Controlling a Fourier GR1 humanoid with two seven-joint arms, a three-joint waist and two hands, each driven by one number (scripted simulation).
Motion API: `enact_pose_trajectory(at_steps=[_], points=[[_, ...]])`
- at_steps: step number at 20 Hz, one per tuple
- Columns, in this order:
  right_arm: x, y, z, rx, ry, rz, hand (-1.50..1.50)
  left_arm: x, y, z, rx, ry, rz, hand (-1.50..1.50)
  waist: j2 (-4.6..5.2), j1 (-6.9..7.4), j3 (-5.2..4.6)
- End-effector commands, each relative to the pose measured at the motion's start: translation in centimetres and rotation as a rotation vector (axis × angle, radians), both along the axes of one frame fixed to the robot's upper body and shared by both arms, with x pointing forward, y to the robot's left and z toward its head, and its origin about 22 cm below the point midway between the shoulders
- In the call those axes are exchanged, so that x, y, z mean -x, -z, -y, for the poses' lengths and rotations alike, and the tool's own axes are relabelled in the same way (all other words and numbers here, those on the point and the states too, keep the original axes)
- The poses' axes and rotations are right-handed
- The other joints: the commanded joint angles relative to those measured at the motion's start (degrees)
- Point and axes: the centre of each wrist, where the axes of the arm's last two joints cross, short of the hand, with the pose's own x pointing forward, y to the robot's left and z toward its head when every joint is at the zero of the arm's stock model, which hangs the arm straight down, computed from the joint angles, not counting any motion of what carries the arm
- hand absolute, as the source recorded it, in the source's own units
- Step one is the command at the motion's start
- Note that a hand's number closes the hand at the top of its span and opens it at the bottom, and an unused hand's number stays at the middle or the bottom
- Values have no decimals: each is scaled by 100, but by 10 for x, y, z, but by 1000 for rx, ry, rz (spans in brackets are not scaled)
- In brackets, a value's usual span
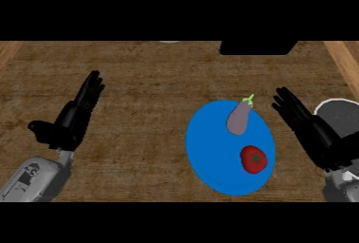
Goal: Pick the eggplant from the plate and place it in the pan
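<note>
One camera only, set up at the robot's head and looking steeply down on the wooden counter [154, 142]. It faces away from the robot toward the counter's far edge, so both forearms enter from the lower edge. It stands fairly near: the counter fills the view, side edges showing at the upper corners.

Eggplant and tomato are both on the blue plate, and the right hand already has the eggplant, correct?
Not quite. The head view shows the eggplant and tomato both on the blue plate, but the right hand is open beside the plate, holding nothing.
</note>
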Motion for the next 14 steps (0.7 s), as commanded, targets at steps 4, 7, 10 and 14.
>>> enact_pose_trajectory(at_steps=[4, 7, 10, 14], points=[[-13, 31, 20, -115, 488, -403, 150, 29, 56, -4, 143, -189, -257, 0, 1, 258, 87], [-25, 21, 24, 125, 512, -565, 150, 42, 75, 2, 217, -231, -414, 0, 9, 547, 51], [-24, 18, 35, 316, 802, -481, -150, 49, 80, 6, 233, -243, -427, 0, -74, 502, 7], [-44, 8, -18, 387, 852, -509, -150, 56, 89, 18, 238, -253, -461, 0, -115, 492, 30]])
